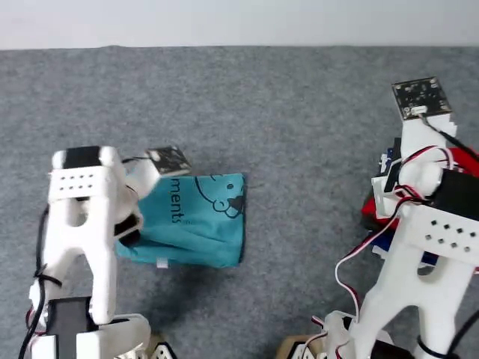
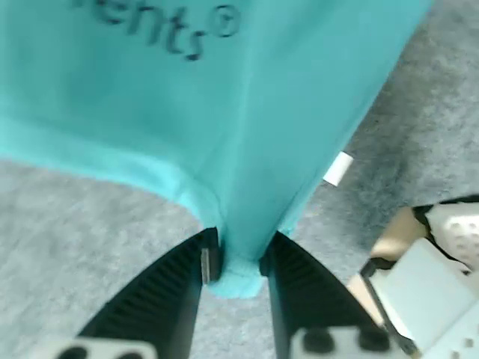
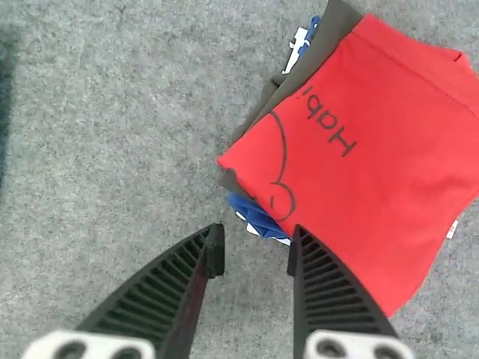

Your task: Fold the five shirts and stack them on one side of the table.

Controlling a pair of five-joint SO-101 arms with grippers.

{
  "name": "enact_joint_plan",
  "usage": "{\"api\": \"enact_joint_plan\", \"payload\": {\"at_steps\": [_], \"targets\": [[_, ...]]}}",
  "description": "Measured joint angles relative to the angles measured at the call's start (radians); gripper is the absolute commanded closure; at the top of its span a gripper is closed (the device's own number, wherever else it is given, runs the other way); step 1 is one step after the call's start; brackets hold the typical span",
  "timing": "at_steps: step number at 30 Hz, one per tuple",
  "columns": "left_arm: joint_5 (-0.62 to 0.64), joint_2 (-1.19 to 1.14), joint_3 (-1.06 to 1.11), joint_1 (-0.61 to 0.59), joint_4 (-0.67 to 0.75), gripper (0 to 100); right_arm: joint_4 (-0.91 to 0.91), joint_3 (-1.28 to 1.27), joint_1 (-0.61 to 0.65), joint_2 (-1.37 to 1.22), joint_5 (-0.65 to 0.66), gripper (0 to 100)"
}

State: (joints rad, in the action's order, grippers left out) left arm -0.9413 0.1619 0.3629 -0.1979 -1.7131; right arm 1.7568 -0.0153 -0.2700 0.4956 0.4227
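- Shirts: teal shirt (image 1: 198, 221) lies folded on left part of table (image 1: 299, 112), print side up.
- L gripper (image 2: 233, 258) clenched on teal shirt's edge; fabric bunched btw the jaws and pulled up off the surface.
- R side: stack w/ red shirt (image 3: 367, 172) on top, dark grey shirt (image 3: 333, 26) under it, blue shirt (image 3: 258, 221) peeking out at the bottom corner.
- R gripper (image 3: 254, 250) released, jaws a little apart w/ nothing btw them, over bare table just beside the stack's corner.
- Surface: grey felt-like cover; white wall (image 1: 224, 22) runs along the far edge.
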Motion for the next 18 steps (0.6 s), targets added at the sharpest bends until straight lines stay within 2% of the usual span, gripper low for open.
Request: {"api": "enact_joint_plan", "payload": {"at_steps": [6, 11, 18], "targets": [[0.0, 0.0, -0.049, -0.081, -0.011, 89, 0.0, 0.0, 0.074, 0.0, 0.0, 84.5], [0.0, 0.0, -0.017, -0.074, -0.011, 89, 0.0, 0.0, 0.152, 0.0, 0.0, 84.5], [0.009, 0.0, 0.018, -0.02, -0.011, 81, 0.0, 0.0, 0.158, 0.0, 0.0, 84.5]]}}
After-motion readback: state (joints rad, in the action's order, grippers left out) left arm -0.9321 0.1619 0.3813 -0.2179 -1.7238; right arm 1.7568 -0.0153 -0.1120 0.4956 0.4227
